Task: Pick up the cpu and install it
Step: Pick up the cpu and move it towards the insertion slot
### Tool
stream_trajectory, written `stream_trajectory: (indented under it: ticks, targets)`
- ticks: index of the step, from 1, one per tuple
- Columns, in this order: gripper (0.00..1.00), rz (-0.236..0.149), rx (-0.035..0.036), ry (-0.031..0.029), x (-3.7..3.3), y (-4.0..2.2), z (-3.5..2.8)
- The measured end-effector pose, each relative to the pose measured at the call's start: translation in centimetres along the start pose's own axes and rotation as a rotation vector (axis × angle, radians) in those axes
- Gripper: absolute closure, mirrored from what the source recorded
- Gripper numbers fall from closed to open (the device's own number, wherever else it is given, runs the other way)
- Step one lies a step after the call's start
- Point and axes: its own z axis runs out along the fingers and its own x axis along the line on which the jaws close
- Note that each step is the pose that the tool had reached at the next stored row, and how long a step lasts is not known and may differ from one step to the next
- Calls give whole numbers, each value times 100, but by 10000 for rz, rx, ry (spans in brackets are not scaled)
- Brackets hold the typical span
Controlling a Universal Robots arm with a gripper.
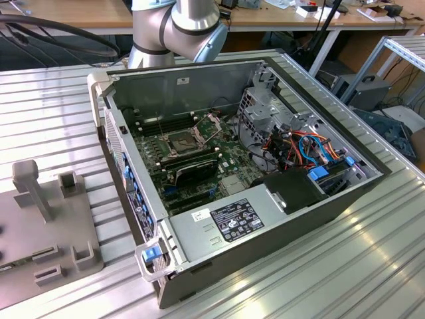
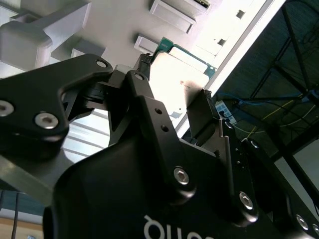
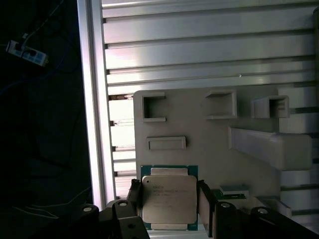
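1. You're in the pick step, with the chip already lifted in the claw. Install isn't started: the socket (image 1: 179,141) in the open computer case (image 1: 199,86) looks empty, and its metal frame (image 1: 211,126) looks raised.
2. The cpu (image 3: 168,196) is held flat, metal top up, above the grey fixture plate (image 3: 199,139). It is near the plate's edge, where the ribbed worktop (image 3: 199,45) runs alongside. It is nowhere near the socket.
3. In both wrist views the claw (image 3: 169,209) straddles the chip. It is drawn in to chip width, with one of its fingers (image 3: 205,201) against each of two opposite edges. It looks to have hold of the chip. The chip has left the plate.
4. My read is that the carry calls for a level hold. The chip is thin and gripped by its edges only, so any tilt could let it twist or slip.
5. Mind the tall post (image 3: 269,147) on the plate near the claw.
6. Seating it will call for the chip square to the socket and lowered flat. The raised frame and the black card (image 1: 196,171) just beside the socket crowd the approach.
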Motion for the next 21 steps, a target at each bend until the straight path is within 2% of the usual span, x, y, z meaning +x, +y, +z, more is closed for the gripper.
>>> stream_trajectory:
  ticks: [5, 9, 18, 21]
  targets:
    - [45, 1, 2, 2, 0, 0, -6]
    - [45, 1, 2, 2, 1, 0, -40]
    - [45, 0, 0, 0, 5, 1, -185]
    - [45, 1, 1, 1, 8, 2, -273]
